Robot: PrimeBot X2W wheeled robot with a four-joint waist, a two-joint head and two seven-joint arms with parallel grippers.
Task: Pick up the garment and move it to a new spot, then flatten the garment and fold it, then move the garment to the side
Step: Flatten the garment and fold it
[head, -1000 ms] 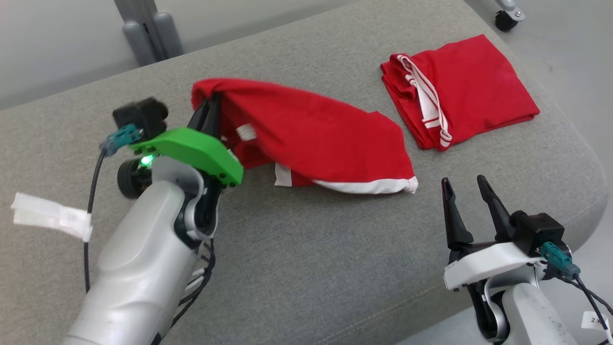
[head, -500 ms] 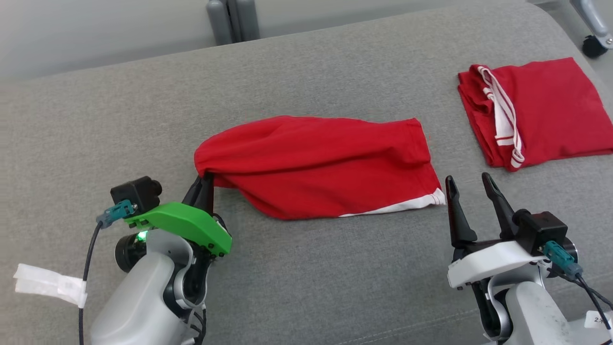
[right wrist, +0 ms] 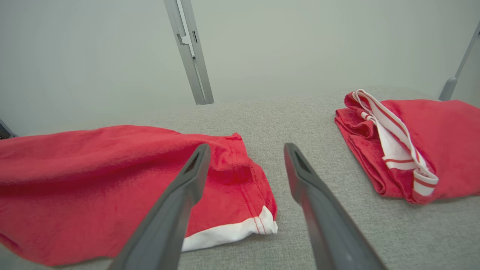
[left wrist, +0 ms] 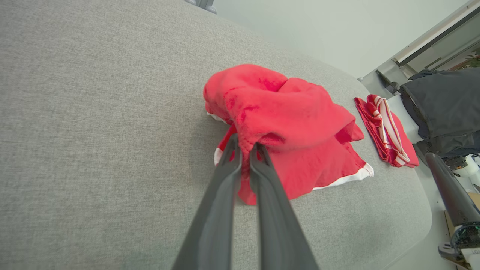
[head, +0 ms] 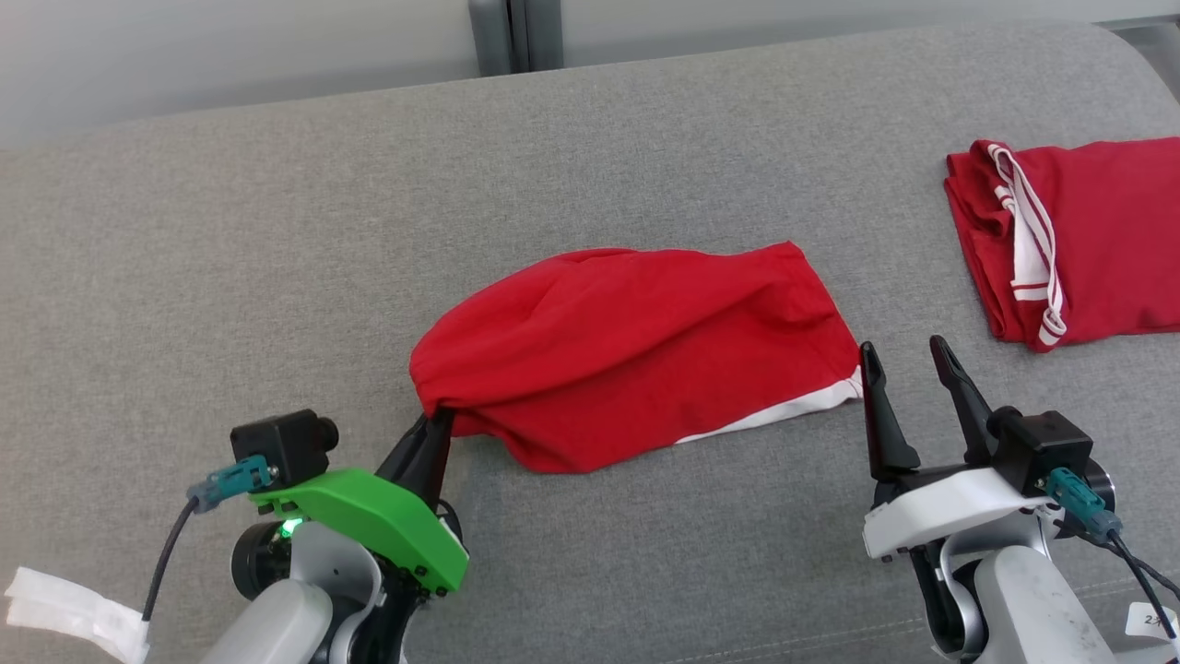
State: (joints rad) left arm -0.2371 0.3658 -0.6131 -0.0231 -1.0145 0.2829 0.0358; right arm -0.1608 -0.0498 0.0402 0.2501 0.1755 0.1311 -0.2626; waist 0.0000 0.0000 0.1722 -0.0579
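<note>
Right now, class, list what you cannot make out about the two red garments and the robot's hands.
Folded red garment: head view, the right edge cuts off its far side.
Loose red garment: right wrist view, the left edge cuts it off; bunching hides its type.
Left hand: head view, the loose garment's fold covers its fingertips.
Small white label, lower right: head view, too small to read.

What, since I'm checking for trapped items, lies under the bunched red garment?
Around the garment the grey cushion shows; beneath its lifted end, pinched by the left gripper, lies its own white-trimmed cloth. Beneath the middle is covered.
</note>
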